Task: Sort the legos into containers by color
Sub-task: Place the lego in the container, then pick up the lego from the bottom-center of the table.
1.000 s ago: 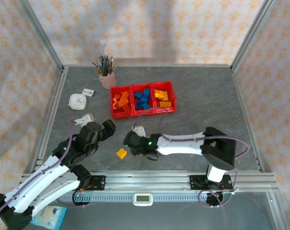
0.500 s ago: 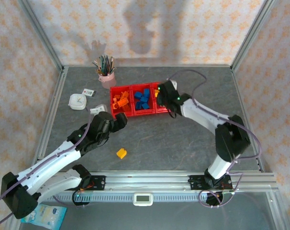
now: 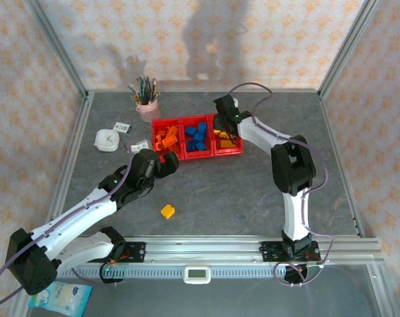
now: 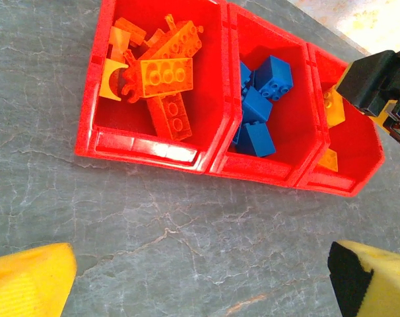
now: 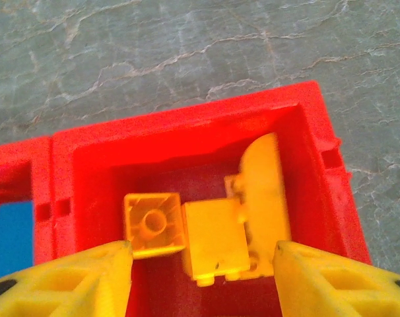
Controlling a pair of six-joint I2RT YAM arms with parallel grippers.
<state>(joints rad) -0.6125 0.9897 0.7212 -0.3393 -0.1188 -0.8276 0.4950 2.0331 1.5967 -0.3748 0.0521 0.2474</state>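
since a second ago the right gripper [image 3: 220, 125] has left the front of the table [image 3: 253, 191], where it sat low beside a loose yellow brick [image 3: 167, 211], and now hangs over the right-hand compartment of the three joined red bins [image 3: 197, 156]. the left gripper [image 3: 169, 163] has reached further toward the same row.

right wrist view: the right gripper [image 5: 200, 271] has its fingers [image 5: 74, 281] apart, released and touching nothing. directly beneath and between them, yellow bricks [image 5: 213, 244] lie on the bin floor, one slightly blurred.

left wrist view: the left gripper [image 4: 200, 284] is spread wide and empty. ahead of it lie the bins [image 4: 154, 146], with orange bricks [image 4: 164, 76] in the compartment ahead and to its left, blue bricks [image 4: 259, 109] in the middle one, and yellow pieces in the far-right one, below the other gripper.

the loose yellow brick lies on the table well behind the left gripper, toward the arm bases. a pink cup of pens [image 3: 147, 105] stands beyond the bins.
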